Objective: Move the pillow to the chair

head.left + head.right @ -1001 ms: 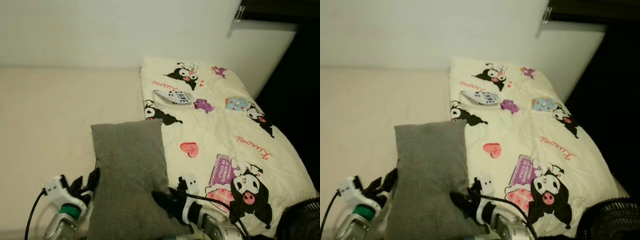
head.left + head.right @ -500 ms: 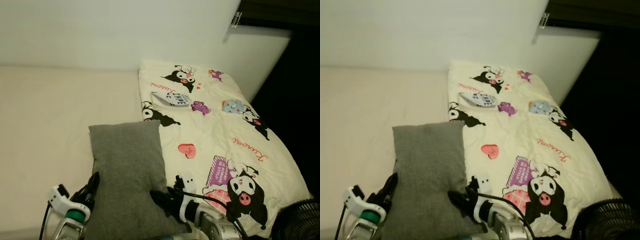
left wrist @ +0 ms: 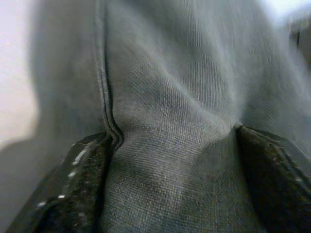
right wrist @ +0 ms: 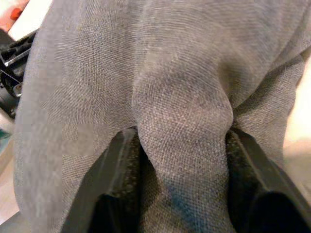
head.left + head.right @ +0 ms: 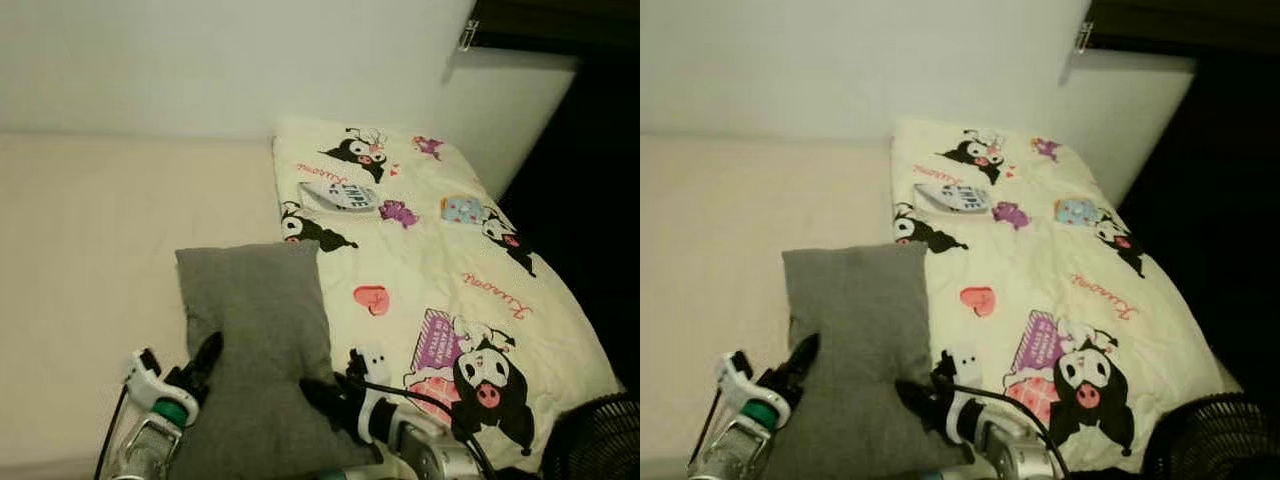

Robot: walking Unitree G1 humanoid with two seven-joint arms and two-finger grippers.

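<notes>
Since the earlier frame, left gripper (image 5: 203, 362) has moved right and further onto the grey pillow's (image 5: 262, 330) left edge.

Both grippers pinch the pillow: the wrist views show grey fabric bunched between the black fingers (image 3: 82, 187) of each, the right gripper (image 5: 322, 396) at the right edge. The pillow lies on the bed (image 5: 80, 250), its right side touching the cartoon-print blanket (image 5: 450, 270). A white packet with lettering lies on the blanket, further away.
</notes>
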